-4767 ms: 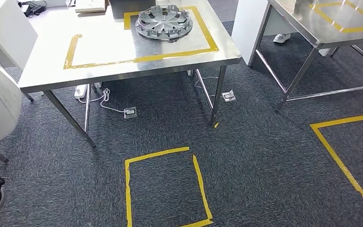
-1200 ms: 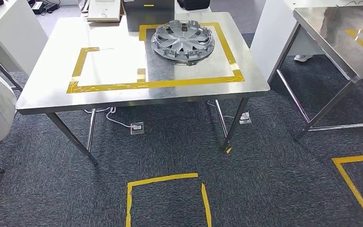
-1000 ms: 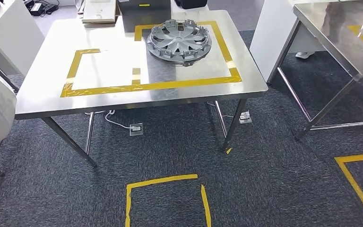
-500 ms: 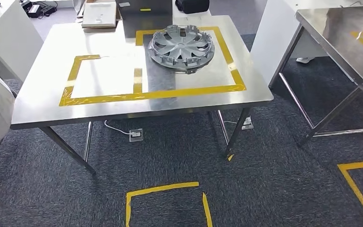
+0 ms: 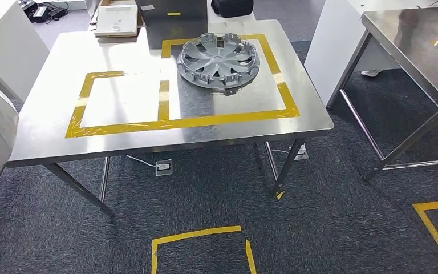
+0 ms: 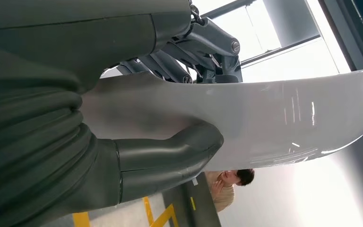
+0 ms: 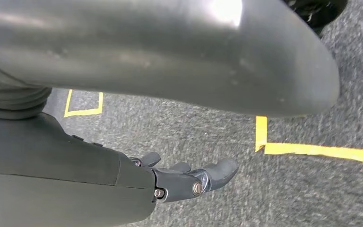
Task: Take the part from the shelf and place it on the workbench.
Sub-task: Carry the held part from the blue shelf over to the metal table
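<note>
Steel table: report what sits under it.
Under the steel table, a white cable and two floor sockets on grey carpet. The tabletop covers everything farther back.

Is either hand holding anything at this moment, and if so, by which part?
The left hand grips a glossy white panel at its edge, thumb on one face, fingers on the other. The right hand holds nothing.

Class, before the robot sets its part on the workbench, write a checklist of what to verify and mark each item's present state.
1. Left hand grips the white part: ok.
2. Left taped box on the workbench is free: ok.
3. Wheel cover lies apart from that box: ok.
4. Right hand holds nothing: ok.
5. Workbench within the arm's reach: cannot tell; carpet shows in front of it.
</note>
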Robot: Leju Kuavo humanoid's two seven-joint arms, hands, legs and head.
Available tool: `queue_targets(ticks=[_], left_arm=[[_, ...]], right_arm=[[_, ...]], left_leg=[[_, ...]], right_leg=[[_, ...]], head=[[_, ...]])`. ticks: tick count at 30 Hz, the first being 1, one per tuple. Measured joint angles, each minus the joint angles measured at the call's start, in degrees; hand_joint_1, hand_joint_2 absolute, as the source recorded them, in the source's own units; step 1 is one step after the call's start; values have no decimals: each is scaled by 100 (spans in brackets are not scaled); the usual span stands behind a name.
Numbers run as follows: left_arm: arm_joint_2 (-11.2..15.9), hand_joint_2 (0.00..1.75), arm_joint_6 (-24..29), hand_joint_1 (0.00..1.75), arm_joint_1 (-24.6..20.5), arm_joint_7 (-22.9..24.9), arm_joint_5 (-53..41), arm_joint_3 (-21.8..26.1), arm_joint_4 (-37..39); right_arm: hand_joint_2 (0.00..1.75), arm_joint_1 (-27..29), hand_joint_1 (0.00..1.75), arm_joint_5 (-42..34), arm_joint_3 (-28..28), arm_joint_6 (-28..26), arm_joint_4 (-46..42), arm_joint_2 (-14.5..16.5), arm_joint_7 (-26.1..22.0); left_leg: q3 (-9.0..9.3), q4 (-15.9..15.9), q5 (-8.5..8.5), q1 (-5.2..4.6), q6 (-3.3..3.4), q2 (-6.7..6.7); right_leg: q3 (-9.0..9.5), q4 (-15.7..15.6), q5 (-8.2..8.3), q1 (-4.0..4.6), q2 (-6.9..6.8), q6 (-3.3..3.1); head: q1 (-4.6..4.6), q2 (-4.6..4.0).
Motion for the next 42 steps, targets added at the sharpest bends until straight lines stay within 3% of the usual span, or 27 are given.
queue_targets(ticks=[2, 3, 5, 6, 7, 8, 10, 11, 12, 16, 18, 20, 22, 23, 24, 26, 28, 31, 33, 36, 37, 38, 39, 41, 42], left_arm=[[-3, 175, 0, 175, -19, -2, -3, 0, -1], [-4, 175, 0, 175, -28, -3, -3, 0, 1], [-14, 175, -1, 175, -31, -2, -4, -1, 14], [-23, 175, -2, 175, -24, -1, -4, -1, 26], [-34, 175, -3, 175, -19, 0, -4, -2, 38], [-43, 175, -4, 175, -20, 1, -4, -2, 50], [-51, 175, -4, 175, -25, 1, -8, -2, 60], [-53, 175, -4, 175, -31, 1, -10, -2, 61], [-56, 175, -5, 175, -34, 2, -11, -2, 62], [-66, 175, -7, 175, -36, 2, -14, -2, 57], [-69, 175, -7, 175, -40, 0, -16, -2, 49], [-80, 175, -7, 175, -34, -1, -17, -2, 46], [-95, 175, -7, 175, -17, 1, -17, -2, 47], [-102, 175, -7, 175, -9, 1, -17, -2, 47], [-107, 175, -7, 175, -3, 0, -17, -2, 46], [-116, 175, -7, 175, 3, -2, -28, -2, 44], [-124, 175, -10, 175, 9, 2, -59, -2, 38], [-138, 175, -34, 175, 17, 19, -110, -2, 30], [-142, 175, -57, 175, 12, 30, -125, -2, 27], [-148, 175, -72, 175, 23, 40, -132, -2, 41], [-151, 175, -73, 175, 34, 45, -133, -2, 52], [-153, 175, -75, 175, 42, 46, -133, -2, 62], [-153, 175, -76, 175, 45, 48, -133, -2, 68], [-152, 175, -77, 175, 44, 47, -134, -2, 75], [-151, 175, -78, 175, 41, 47, -134, -2, 77]], right_arm=[[0, 4, 0, -2, -1, -2, 0, 2, 1], [0, 5, 0, -2, -2, -4, 0, 3, 1], [0, 0, 0, -2, -3, -8, 0, 3, 2], [0, 0, 0, -2, -4, -9, 0, 3, 5], [0, 4, 0, -2, -5, -9, 0, 3, 8], [0, 8, 0, -2, -8, -10, 0, 3, 11], [0, 11, 0, -3, -12, -9, 0, 4, 16], [0, 6, 0, -2, -14, -8, 0, 5, 16], [0, 0, 0, -2, -16, -8, 0, 5, 17], [0, -19, 0, -2, -28, -9, 0, 2, 32], [0, -28, 0, -2, -31, -9, 0, -1, 33], [0, -27, 0, 5, -34, -8, 0, 0, 23], [0, -12, 0, 20, -34, -8, 0, 0, 11], [0, -3, 0, 29, -34, -8, 0, -1, 5], [0, 3, 0, 36, -35, -8, 0, -3, -1], [0, 11, 0, 48, -35, -7, 0, -10, -12], [0, 8, 0, 59, -34, -3, 0, -15, -11], [0, 5, 0, 66, -36, 2, 0, -15, 4], [0, 7, 0, 66, -37, 3, 0, -13, 8], [0, 6, 0, 64, -37, 3, 0, -12, 9], [0, 8, 0, 64, -37, 3, 0, -12, 10], [0, 12, 0, 64, -37, 3, 0, -12, 10], [0, 19, 0, 64, -37, 5, 0, -11, 9], [0, 31, 0, 66, -37, 10, 0, -10, 1], [0, 29, 0, 69, -37, 12, 0, -10, -5]], left_leg=[[-61, 184, -108, 6, -56, 10], [-195, 443, -215, 10, -74, 14], [-662, 1222, -459, 12, -102, 14], [-898, 1548, -494, 14, -112, 15], [-1060, 1705, -423, 15, -117, 15], [-1103, 1611, -217, 16, -116, 16], [-895, 894, 337, 18, -97, 25], [-734, 503, 514, 10, -79, 30], [-625, 250, 582, 3, -45, 32], [-527, 89, 480, -1, 123, 4], [-481, 72, 445, 17, 196, 9], [-440, 72, 390, 15, 238, 20], [-382, 73, 326, 12, 243, 19], [-334, 73, 288, 12, 236, 13], [-278, 73, 249, 12, 227, 7], [-166, 76, 156, 3, 193, -2], [-121, 74, 85, -13, 137, -9], [-75, 28, 42, -14, 36, -8], [-135, 219, -65, -7, -23, 1], [-728, 1268, -442, 3, -88, 9], [-932, 1555, -476, 6, -102, 10], [-1034, 1621, -382, 8, -109, 10], [-1030, 1469, -173, 11, -111, 12], [-787, 751, 348, 16, -102, 19], [-644, 422, 493, 9, -94, 21]], right_leg=[[93, -63, -26, -28, 0, -72], [141, -84, -45, -39, -2, -102], [219, -90, -107, -37, -1, -136], [266, -90, -147, -35, 1, -140], [319, -89, -189, -35, 3, -138], [383, -88, -237, -36, 7, -131], [505, -86, -338, -39, 12, -100], [548, -75, -395, -30, 18, -71], [566, -71, -439, -20, 22, -39], [591, -43, -545, -7, 10, 91], [439, 292, -698, -16, 2, 162], [-56, 1103, -996, -29, -1, 207], [-529, 1734, -1094, -35, -1, 220], [-602, 1701, -930, -35, -1, 211], [-557, 1445, -669, -34, -1, 193], [-288, 614, -108, -14, -1, 127], [-94, 114, 68, 14, -2, 68], [-23, 4, 10, 10, 1, -7], [70, -63, -6, -20, 0, -76], [194, -86, -93, -29, -1, -143], [238, -85, -133, -28, 2, -147], [289, -83, -175, -29, 5, -142], [351, -78, -222, -32, 9, -133], [470, -63, -331, -37, 14, -96], [502, -44, -383, -29, 18, -68]], head=[[-20, 0], [-30, 0], [-40, 0], [-40, 0], [-39, 0], [-40, 0], [-40, 0], [-43, 0], [-38, 0], [-13, 0], [-8, 0], [-4, 0], [-4, 0], [-4, 0], [-3, 0], [-5, 0], [-8, 0], [-8, 0], [-23, 0], [-39, 0], [-40, 0], [-39, 0], [-40, 0], [-39, 0], [-44, 0]])
